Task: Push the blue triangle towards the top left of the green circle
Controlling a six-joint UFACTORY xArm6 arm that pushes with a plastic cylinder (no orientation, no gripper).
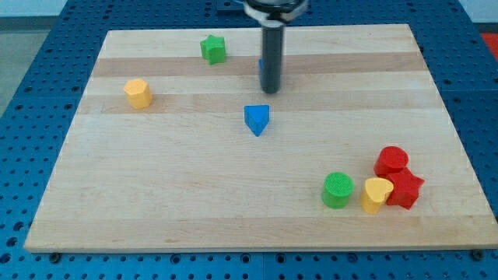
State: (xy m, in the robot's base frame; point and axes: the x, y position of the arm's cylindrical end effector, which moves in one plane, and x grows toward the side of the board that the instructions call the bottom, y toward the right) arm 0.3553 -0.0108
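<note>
The blue triangle (pixel 257 119) lies near the middle of the wooden board (pixel 194 194). The green circle (pixel 338 190) stands at the lower right, well apart from the triangle. My tip (pixel 270 90) is at the end of the dark rod, just above and slightly right of the blue triangle, with a small gap between them. A bit of another blue block (pixel 261 68) shows behind the rod's left side.
A green star (pixel 213 48) sits at the top, left of the rod. A yellow hexagon (pixel 138 92) is at the left. A yellow heart (pixel 377 194), a red circle (pixel 391 161) and a red star (pixel 404 189) cluster right of the green circle.
</note>
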